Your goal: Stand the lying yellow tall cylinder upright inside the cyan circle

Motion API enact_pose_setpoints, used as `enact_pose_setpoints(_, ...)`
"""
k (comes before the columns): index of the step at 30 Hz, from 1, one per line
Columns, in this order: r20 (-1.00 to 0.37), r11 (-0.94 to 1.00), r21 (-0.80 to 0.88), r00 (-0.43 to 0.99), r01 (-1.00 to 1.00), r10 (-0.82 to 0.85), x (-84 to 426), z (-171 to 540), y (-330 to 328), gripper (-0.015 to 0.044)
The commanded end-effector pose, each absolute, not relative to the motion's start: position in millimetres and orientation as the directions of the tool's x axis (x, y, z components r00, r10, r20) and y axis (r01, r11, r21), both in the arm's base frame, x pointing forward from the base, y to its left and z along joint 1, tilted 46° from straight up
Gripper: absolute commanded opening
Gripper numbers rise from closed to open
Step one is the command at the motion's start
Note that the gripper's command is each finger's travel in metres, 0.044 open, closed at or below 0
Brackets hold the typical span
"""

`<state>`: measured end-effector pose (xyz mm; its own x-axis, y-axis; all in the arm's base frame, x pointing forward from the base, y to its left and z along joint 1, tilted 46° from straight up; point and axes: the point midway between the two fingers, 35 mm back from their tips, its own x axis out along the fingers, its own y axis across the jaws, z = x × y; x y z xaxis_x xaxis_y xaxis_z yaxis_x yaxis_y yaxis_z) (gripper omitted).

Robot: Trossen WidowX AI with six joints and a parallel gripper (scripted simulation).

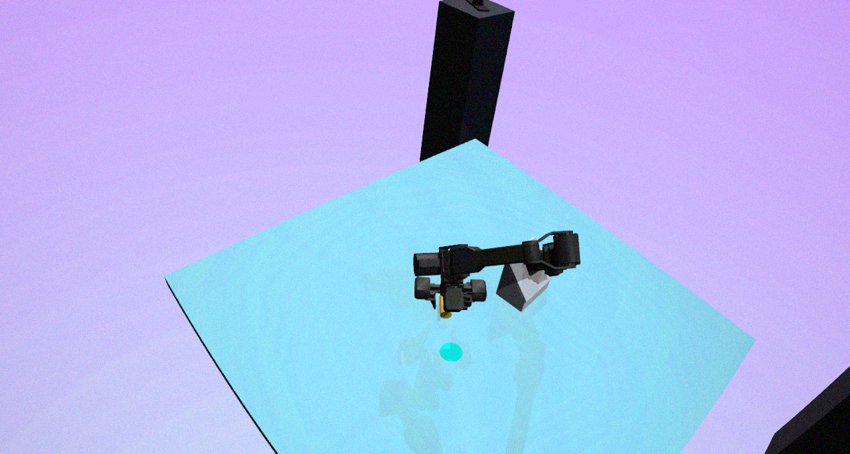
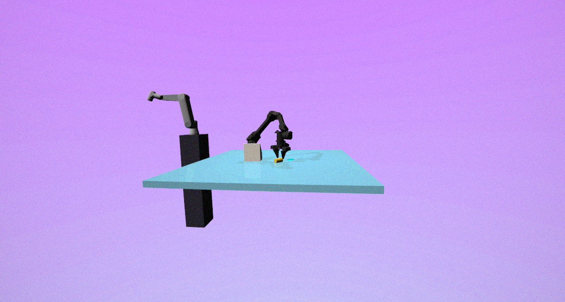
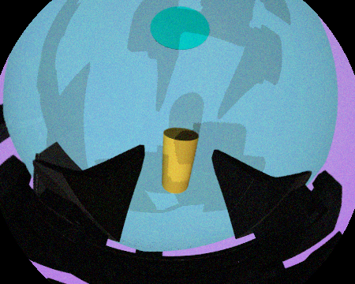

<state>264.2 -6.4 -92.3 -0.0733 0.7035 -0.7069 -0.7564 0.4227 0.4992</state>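
Observation:
The yellow cylinder [image 1: 445,314] [image 2: 278,160] [image 3: 179,164] lies on its side on the light blue table [image 1: 285,285] [image 2: 331,177]. My gripper [image 1: 443,304] [image 2: 280,154] [image 3: 179,151] is open and points down right over it. In the wrist view the cylinder sits between the two black fingers, with a gap on each side. The cyan circle [image 1: 450,351] [image 2: 290,159] [image 3: 179,28] is a short way beyond the cylinder's far end, with nothing on it.
The arm's grey base block [image 1: 522,288] [image 2: 252,152] stands on the table beside the gripper. A tall black pillar [image 1: 466,77] [image 2: 194,150] with a grey arm [image 2: 185,110] stands past the table's far corner. A dark block [image 1: 820,421] is off the table at bottom right.

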Motion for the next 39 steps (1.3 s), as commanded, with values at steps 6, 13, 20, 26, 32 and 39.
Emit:
enact_pose_setpoints(6, -0.705, 0.432, 0.494, -0.057, -0.755, 0.706, 262.6, -101.4, 3.5, 0.0204)
enact_pose_setpoints(13, -0.705, 0.432, 0.494, -0.057, -0.755, 0.706, 262.6, -101.4, 3.5, 0.0105)
enact_pose_setpoints(20, -0.708, 0.434, 0.492, -0.056, -0.755, 0.704, 265.7, -93.4, -6.4, 0.0105)
enact_pose_setpoints(26, -0.710, 0.436, 0.491, -0.056, -0.755, 0.702, 268.9, -81.8, -19.9, 0.0105)
enact_pose_setpoints(32, -0.711, 0.437, 0.490, -0.056, -0.754, 0.701, 270.9, -69.4, -33.3, 0.0105)
enact_pose_setpoints(39, -0.711, 0.437, 0.490, -0.056, -0.754, 0.701, 271.7, -54.0, -48.8, 0.0105)
